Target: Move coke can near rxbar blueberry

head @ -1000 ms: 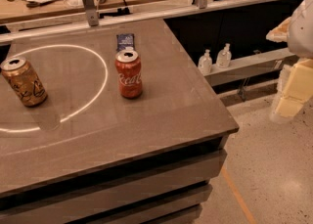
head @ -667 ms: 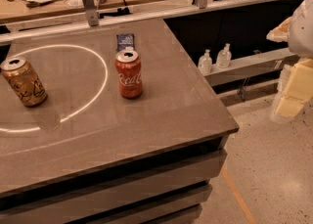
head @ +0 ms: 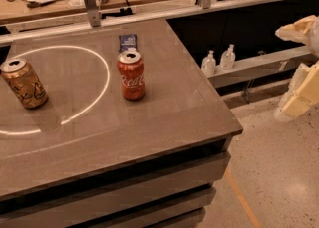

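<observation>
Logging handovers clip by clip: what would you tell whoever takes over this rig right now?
Hand: off the table, at the right edge of view above the floor, well away from both cans.
Coke can: upright on the table, towards the back.
Rxbar blueberry: lying flat just behind the coke can; cannot tell if they touch.
Gold-brown can: far left, apart.
Done: nothing grasped; the coke can already looks close to the bar.
Left: probably only to confirm the placement or nudge the can closer.

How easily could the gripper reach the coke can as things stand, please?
Probably yes: the gripper hangs off the table's right side, and the coke can stands upright with bare surface between them; only the rxbar blueberry lies close behind it.
</observation>
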Action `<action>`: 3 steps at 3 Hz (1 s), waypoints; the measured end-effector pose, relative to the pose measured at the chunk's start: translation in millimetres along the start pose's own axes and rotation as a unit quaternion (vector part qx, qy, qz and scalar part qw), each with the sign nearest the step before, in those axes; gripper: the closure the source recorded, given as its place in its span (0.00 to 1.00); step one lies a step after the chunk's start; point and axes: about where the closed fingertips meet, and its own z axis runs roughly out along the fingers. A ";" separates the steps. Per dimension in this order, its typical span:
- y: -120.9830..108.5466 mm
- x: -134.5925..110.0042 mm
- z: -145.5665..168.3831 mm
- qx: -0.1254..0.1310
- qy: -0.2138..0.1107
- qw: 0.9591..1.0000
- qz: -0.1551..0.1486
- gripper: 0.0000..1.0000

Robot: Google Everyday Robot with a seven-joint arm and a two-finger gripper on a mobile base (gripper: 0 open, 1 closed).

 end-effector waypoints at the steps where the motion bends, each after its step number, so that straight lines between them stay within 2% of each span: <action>1: -1.9 -14.8 3.1 0.008 -0.097 0.995 -0.001 0.00; 2: 4.8 -50.6 12.7 -0.008 -0.200 0.980 0.009 0.00; 3: 13.6 -92.5 41.0 -0.033 -0.305 0.951 0.037 0.00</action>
